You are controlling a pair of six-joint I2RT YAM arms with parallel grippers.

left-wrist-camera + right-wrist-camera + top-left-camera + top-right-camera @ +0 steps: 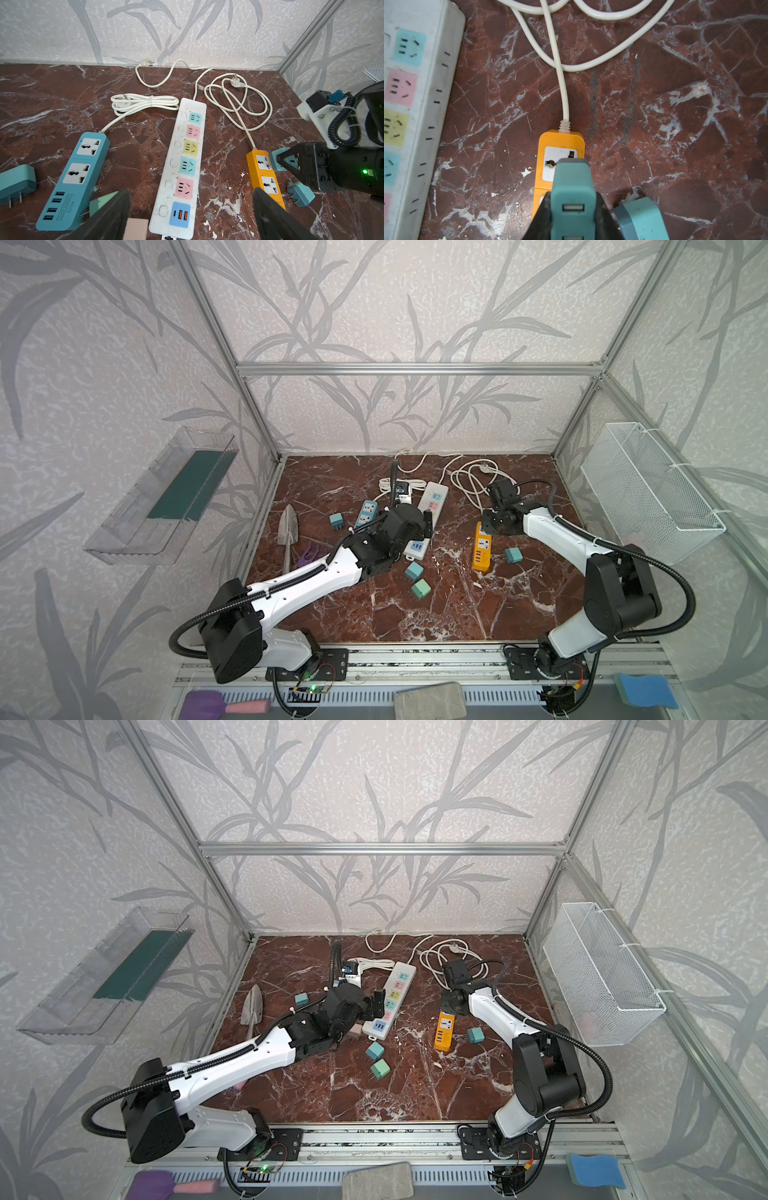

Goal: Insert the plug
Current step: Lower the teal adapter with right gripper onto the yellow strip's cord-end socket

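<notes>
Bright, even, diffuse light; only soft shadows on the tabletop (457,605). Top views bend straight lines near their edges; detail slightly soft.

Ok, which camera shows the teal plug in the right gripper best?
The right wrist view: the teal plug fills the foreground, clamped by the right gripper, its front over the orange strip. The left wrist view shows it small, from the side. In both top views the arm hides it.

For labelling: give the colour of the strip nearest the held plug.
The power strip is orange; best in the right wrist view.
</notes>
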